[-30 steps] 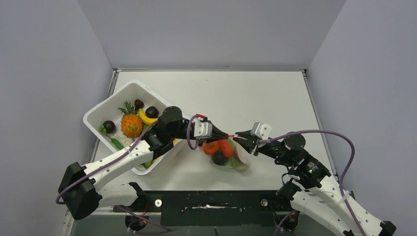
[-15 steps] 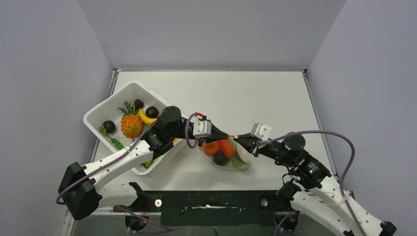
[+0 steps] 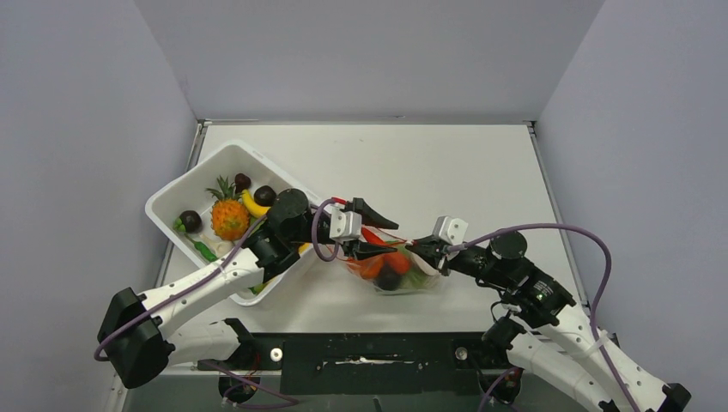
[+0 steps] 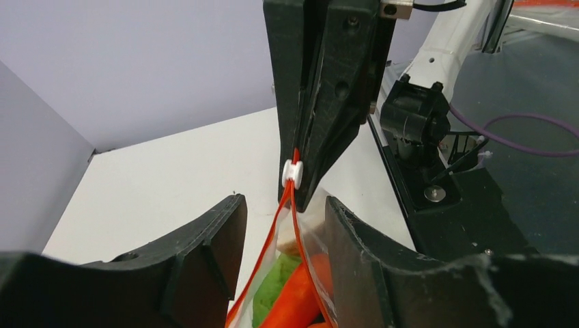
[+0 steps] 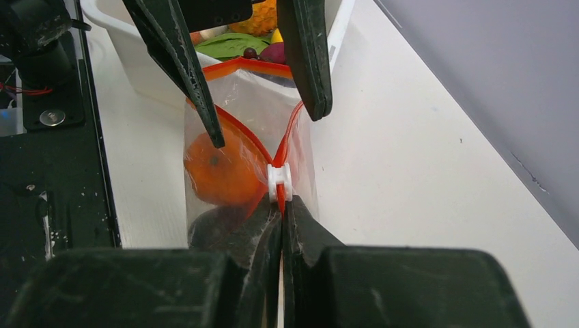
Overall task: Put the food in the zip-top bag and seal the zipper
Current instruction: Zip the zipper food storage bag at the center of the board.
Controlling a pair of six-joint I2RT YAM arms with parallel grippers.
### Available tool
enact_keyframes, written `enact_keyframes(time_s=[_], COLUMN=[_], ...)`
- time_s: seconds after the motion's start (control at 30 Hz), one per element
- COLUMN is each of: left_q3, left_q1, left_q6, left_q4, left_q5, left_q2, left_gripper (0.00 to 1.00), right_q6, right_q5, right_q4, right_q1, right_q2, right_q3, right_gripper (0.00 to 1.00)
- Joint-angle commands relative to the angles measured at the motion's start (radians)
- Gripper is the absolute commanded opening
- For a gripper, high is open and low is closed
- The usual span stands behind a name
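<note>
The zip-top bag (image 3: 391,273) hangs between the arms, with an orange (image 5: 218,171) and a carrot (image 4: 290,301) inside. The right hand (image 5: 281,205) is clamped on the zipper (image 5: 239,126) just behind its white slider (image 5: 279,179). The left hand (image 4: 287,236) stands parted astride the open mouth. To seal cleanly, the slider should run the whole strip, with the far end pinched taut and level.

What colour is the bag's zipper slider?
White slider on the red zipper; clearest in right wrist view.
</note>
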Motion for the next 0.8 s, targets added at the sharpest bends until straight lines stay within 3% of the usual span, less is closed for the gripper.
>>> enact_keyframes(time_s=[0.0,0.63,0.77], left_q3=[0.017,0.062,0.076], left_q1=[-0.011,-0.025,-0.025], left_q6=[-0.035,-0.026,-0.024], left_q4=[0.108,0.079,0.076], left_q5=[0.036,0.068,0.077], left_q2=[-0.012,0.070,0.080], left_gripper=[0.45,0.41,0.32], right_q6=[-0.009,0.024,0.026], right_q5=[-0.036,-0.074,-0.081], right_q4=[0.075,0.099,0.104], right_q1=[-0.002,-0.002,-0.002], right_q2=[0.018,0.057,0.060], right_q3=[0.039,0.044,0.039], right_gripper=[0.00,0.00,0.00])
